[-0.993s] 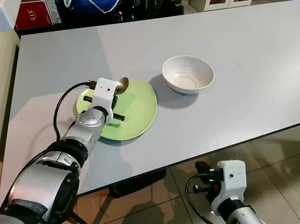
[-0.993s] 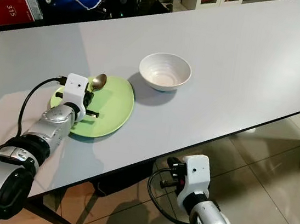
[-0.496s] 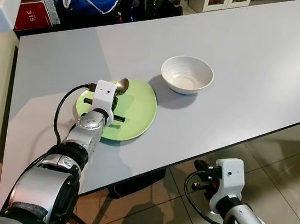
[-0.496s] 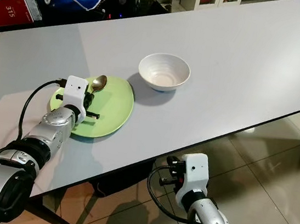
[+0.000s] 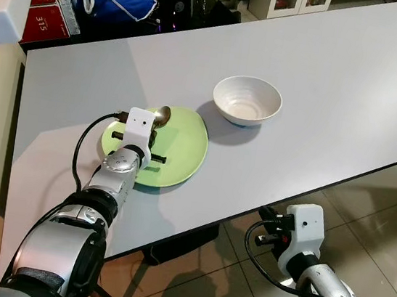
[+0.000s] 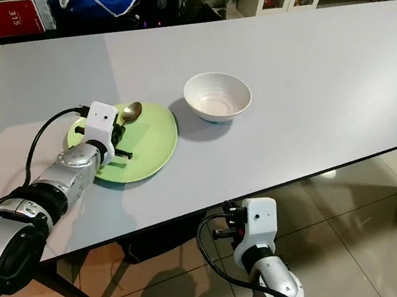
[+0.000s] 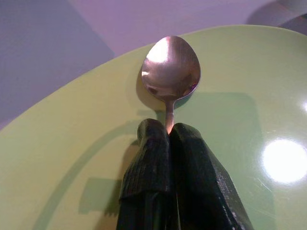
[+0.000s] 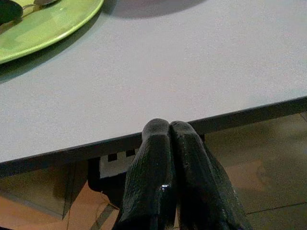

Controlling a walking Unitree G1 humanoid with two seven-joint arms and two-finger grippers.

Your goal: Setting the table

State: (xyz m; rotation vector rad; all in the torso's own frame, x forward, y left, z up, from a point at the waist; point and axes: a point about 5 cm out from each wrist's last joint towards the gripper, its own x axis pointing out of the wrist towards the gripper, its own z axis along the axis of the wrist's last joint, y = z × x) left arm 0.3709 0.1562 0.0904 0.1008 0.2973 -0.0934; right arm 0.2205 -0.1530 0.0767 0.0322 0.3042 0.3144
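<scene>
Grey counter (image 5: 355,74) across the frame, white bowl (image 5: 247,100) at centre, left end effector (image 7: 169,130) still pinching spoon (image 7: 170,69) over green plate (image 5: 183,150) at centre left, right end effector (image 8: 169,128) closed, empty, raised slightly toward counter edge at lower right.

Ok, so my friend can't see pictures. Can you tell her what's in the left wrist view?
Two black fingers of the robot's left gripper are pinched shut on the thin handle of a shiny metal spoon. The spoon's bowl points away from them, over a light green plate on a grey table.
</scene>
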